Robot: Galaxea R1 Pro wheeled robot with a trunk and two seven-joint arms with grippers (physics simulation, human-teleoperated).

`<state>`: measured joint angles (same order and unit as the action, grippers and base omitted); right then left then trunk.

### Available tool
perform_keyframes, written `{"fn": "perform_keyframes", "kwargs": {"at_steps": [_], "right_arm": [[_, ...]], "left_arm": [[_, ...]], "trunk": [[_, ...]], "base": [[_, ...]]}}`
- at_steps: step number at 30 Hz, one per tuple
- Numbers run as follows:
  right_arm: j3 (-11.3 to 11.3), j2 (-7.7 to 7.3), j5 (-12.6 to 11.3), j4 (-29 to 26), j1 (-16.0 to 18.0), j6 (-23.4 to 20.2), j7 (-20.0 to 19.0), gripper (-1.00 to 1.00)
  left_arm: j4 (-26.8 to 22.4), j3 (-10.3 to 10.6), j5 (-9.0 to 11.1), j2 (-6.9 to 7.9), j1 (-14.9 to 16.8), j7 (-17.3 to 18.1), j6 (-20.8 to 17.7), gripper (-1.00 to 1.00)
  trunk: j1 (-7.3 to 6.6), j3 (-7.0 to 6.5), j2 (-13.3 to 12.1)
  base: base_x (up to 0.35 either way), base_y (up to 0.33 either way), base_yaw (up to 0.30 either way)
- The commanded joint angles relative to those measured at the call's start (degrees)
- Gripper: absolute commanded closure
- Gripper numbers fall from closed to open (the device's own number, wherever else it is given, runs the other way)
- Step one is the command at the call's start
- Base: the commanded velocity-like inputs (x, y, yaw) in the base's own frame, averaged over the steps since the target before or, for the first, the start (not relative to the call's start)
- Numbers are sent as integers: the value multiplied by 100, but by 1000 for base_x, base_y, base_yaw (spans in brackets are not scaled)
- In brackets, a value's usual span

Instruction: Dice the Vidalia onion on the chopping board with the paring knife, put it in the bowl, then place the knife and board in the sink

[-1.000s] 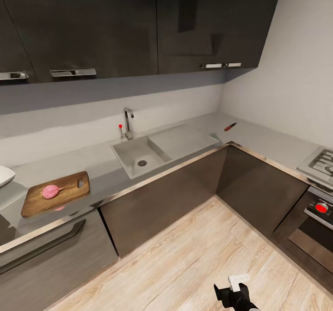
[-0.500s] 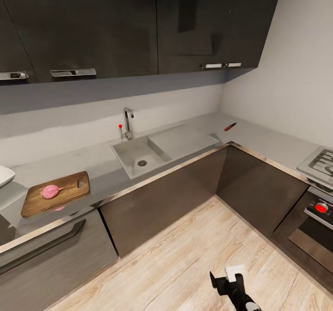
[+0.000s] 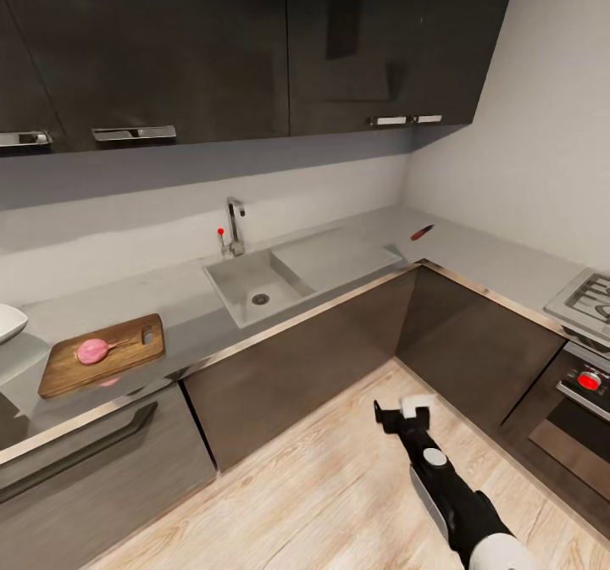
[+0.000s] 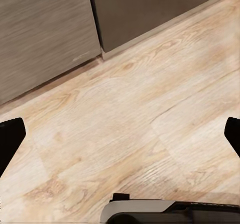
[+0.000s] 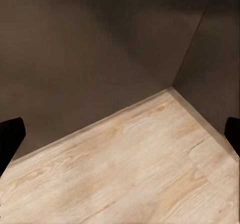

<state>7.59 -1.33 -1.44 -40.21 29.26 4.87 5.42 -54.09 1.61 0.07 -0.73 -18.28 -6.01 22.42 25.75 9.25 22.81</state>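
Pinkish round Vidalia onion (image 3: pixel 92 351) sitting on brown wooden chopping board (image 3: pixel 59 372), reddish-handled paring knife (image 3: pixel 421 232) way off past grey metal sink (image 3: pixel 222 285), right gripper (image 3: pixel 401 411) above floor, fingers wide apart, empty, left gripper (image 4: pixel 120 139) spread open too

The grey worktop (image 3: pixel 191 299) ran in an L along the wall and turned at the corner towards the hob (image 3: pixel 589 295) at the right edge of the head view. Set into it was the sink (image 3: pixel 254 286), its flat drainboard on the corner side and the chrome tap (image 3: pixel 234 224) behind the basin. Well apart from the sink, towards the left end, the chopping board (image 3: pixel 103 354) lay flat, with the Vidalia onion (image 3: pixel 91 351) resting on top of it. Just beyond the board, at the picture's left edge, sat part of the white bowl (image 3: pixel 10 322). Near the corner, past the drainboard, lay the paring knife (image 3: pixel 421 232).
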Motion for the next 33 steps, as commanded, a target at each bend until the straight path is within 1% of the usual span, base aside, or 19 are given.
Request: {"fn": "perform_keyframes", "kwargs": {"at_steps": [1, 2, 4, 5, 6, 7, 8, 10, 12, 15, 17, 18, 19, 20, 22, 24, 27, 30, 33], "right_arm": [[41, -8, -16, -249, 21, -290, 61, -100], [41, -8, -16, -363, 31, -433, 63, -100], [41, -8, -15, -778, 113, -949, 111, -100], [41, -8, -14, -866, 151, -1057, 142, -100], [41, -8, -16, -1004, 243, -1245, 228, -100], [41, -7, -17, -1054, 295, -1325, 279, -100], [41, 0, -23, -1151, 493, -1517, 476, -100], [41, 32, -28, -1206, 777, -1666, 690, -100], [41, 46, -29, -1219, 913, -1733, 749, -100], [41, 63, -32, -1234, 1285, -2021, 822, -100], [41, 68, -36, -1214, 1617, -2288, 843, -100], [41, 70, -38, -1165, 1873, -2432, 853, -100], [41, 72, -39, -1100, 2042, -2493, 857, -100], [41, 76, -40, -946, 2296, -2543, 861, -100], [41, 74, -40, -696, 2625, -2580, 863, -100], [41, 73, -45, -569, 2866, -2595, 863, -100], [41, 72, -46, -485, 3011, -2622, 864, -100], [41, 72, -42, -348, 3161, -2833, 864, -100], [41, 72, -41, -246, 3536, -3041, 864, -100]], "left_arm": [[14, 15, -6, 0, 0, -41, 8, -100], [21, 15, -8, -1, 0, -41, 8, -100], [37, 15, -13, -4, 0, -41, 8, -100], [39, 15, -13, -5, 0, -41, 8, -100], [42, 18, -14, -5, 0, -41, 8, -100], [44, 19, -15, -6, 0, -41, 8, -100], [46, 20, -15, -6, 0, -41, 8, -100], [45, 22, -16, -6, 0, -41, 8, -100], [43, 23, -16, -6, 0, -41, 8, -100], [45, 23, -16, -7, 0, -41, 8, -100], [52, 27, -19, -11, 0, -41, 8, -100], [54, 29, -22, -16, 0, -39, 8, -100], [55, 31, -23, -19, 0, -40, 8, -100], [56, 31, -24, -21, 0, -40, 8, -100], [57, 32, -24, -23, 0, -40, 8, -100], [57, 32, -24, -24, 0, -41, 8, -100], [53, 32, -25, -24, 0, -41, 8, -100], [52, 32, -25, -24, 0, -41, 8, -100], [49, 32, -25, -24, 0, -41, 8, -100]], "trunk": [[4, 11, 10], [4, 11, 10], [4, 11, 10], [4, 11, 10], [4, 11, 10], [4, 11, 10], [4, 11, 10], [4, 11, 10], [4, 11, 10], [4, 11, 10], [4, 11, 10], [4, 11, 10], [4, 11, 10], [4, 11, 10], [4, 11, 10], [4, 11, 10], [4, 11, 10], [4, 11, 10], [4, 11, 10]], "base": [[0, 0, 0], [0, 0, 0], [0, 0, 0], [0, 0, 0], [0, 0, 0], [0, 0, 0], [0, 0, 0], [0, 0, 0], [0, 0, 0], [0, 0, 0], [0, 0, 0], [0, -27, 0], [0, -54, 0], [0, -101, 0], [0, -145, 0], [10, -187, 0], [102, -235, 0], [173, -254, 0], [198, -259, 0]]}}
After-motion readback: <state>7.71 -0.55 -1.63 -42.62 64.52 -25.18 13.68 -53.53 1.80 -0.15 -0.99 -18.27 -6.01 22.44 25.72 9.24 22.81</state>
